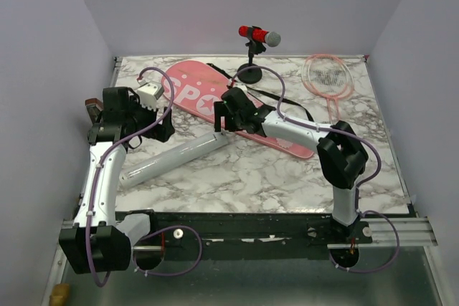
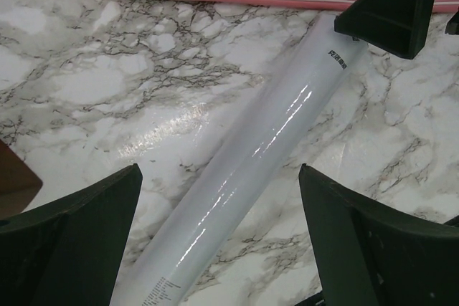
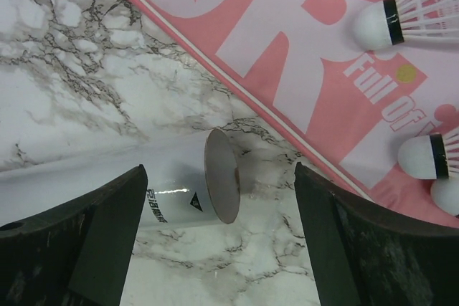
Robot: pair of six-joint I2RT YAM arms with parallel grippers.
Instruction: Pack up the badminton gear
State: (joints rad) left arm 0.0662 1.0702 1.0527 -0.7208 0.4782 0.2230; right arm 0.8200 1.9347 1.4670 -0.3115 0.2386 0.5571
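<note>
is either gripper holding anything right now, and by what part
Nothing is held. The left gripper stands open over the white tube, and the right gripper stands open over the tube's end beside the pink bag.

The pink bag (image 1: 192,89) reads "SPO" in big white letters beside the right pincer (image 3: 219,170) and "Full of" just ahead of it; small print on the white tube (image 2: 265,141) is illegible.

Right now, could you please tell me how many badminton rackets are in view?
2. One racket and the other racket lie overlapped at the table's far right corner, right of the microphone. The pink bag could hide more.
</note>
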